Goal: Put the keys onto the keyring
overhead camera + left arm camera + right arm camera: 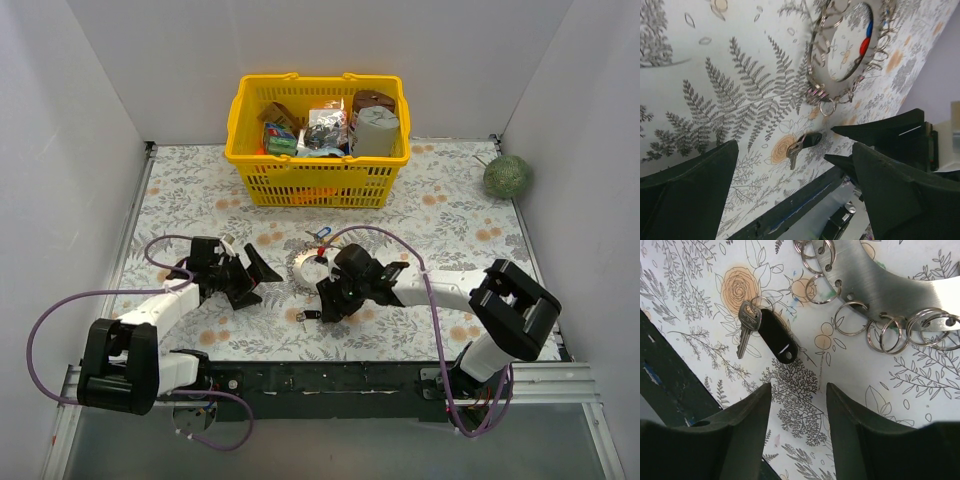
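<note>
The keyring point(303, 266) is a flat toothed metal ring lying mid-table, hung with several small split rings. It also shows in the left wrist view point(815, 75) and the right wrist view point(890, 285). A metal key with a black head tag point(308, 316) lies flat just in front of it, apart from it point(771, 334) point(804, 144). Blue point(320, 237) and red tags lie at the ring's far side. My right gripper point(326, 300) is open and empty, hovering just right of the black key point(799, 390). My left gripper point(262, 275) is open and empty, left of the ring point(795, 146).
A yellow basket point(250, 175) full of packets and tins stands at the back centre. A green ball point(507, 176) lies at the back right. White walls close in the left, right and back. The table's black front rail point(330, 378) runs by the arm bases.
</note>
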Controlling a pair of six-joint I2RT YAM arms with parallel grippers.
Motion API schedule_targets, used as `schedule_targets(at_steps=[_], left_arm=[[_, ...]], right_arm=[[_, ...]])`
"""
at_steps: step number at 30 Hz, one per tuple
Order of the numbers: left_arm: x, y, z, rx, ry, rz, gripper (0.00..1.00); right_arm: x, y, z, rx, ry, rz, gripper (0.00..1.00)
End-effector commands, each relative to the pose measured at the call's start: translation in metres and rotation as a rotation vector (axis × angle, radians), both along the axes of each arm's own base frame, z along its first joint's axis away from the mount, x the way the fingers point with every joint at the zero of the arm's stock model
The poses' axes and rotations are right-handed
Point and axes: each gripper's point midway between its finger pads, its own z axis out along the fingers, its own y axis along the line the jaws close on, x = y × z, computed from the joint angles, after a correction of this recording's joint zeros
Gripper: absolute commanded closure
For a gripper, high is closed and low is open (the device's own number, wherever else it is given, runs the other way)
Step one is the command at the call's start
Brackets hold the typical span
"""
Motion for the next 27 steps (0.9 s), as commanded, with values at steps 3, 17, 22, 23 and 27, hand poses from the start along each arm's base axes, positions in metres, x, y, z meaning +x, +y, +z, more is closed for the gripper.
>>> schedule_targets(at_steps=[3, 17, 22, 23, 27], left_arm=[[-0.020, -0.009, -0.019, 0.072, 0.101, 0.047, 0.02], [-0.026, -0.007, -0.032, 0.171, 0.143, 0.068, 0.02], [-0.026, -0.005, -0.034, 0.187, 0.155, 0.079, 0.02], [-0.027, -0.005, -0.036, 0.191, 0.163, 0.077, 0.02], [-0.031, -0.009, -0.039, 0.190, 0.175, 0.058, 0.03]], right_arm=[[-0.002, 0.007, 0.014, 0.082, 0.003, -0.042, 0.37], [-0.005, -0.001, 0.027, 0.178, -0.042, -0.083, 0.21], [-0.005, 0.008, 0.018, 0.162, -0.008, -0.051, 0.28], [-0.004, 0.010, 0.018, 0.164, -0.005, -0.046, 0.28], [-0.001, 0.019, 0.013, 0.158, 0.010, -0.037, 0.35]])
